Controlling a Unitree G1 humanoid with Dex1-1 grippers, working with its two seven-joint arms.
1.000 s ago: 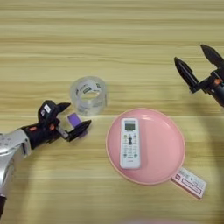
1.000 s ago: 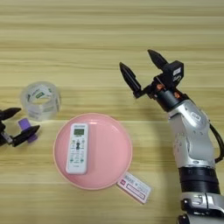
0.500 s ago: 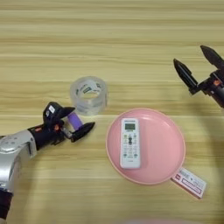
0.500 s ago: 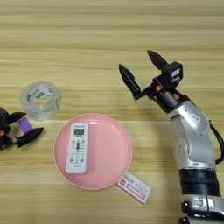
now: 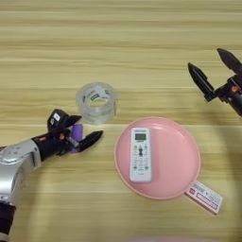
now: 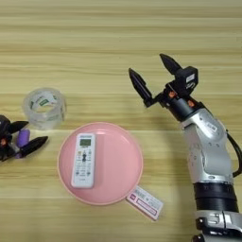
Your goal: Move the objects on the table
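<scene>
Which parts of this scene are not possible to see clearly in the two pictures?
- Purple block: partly hidden between the open fingers of the left gripper in both views; whether they touch it is unclear.
- Left gripper: cut by the left edge in the right eye view.
- Right gripper: cut by the right edge in the left eye view.
- Print on the card and the remote control buttons: too small to read.

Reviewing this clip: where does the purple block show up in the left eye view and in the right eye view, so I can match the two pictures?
Left eye view: the purple block sits left of centre, between the open jaws of the left gripper, just below the tape roll.
Right eye view: the same block lies near the left edge, again below the tape roll.
Shared landmark: the pink plate holding the white remote, to the block's right in both.
</scene>
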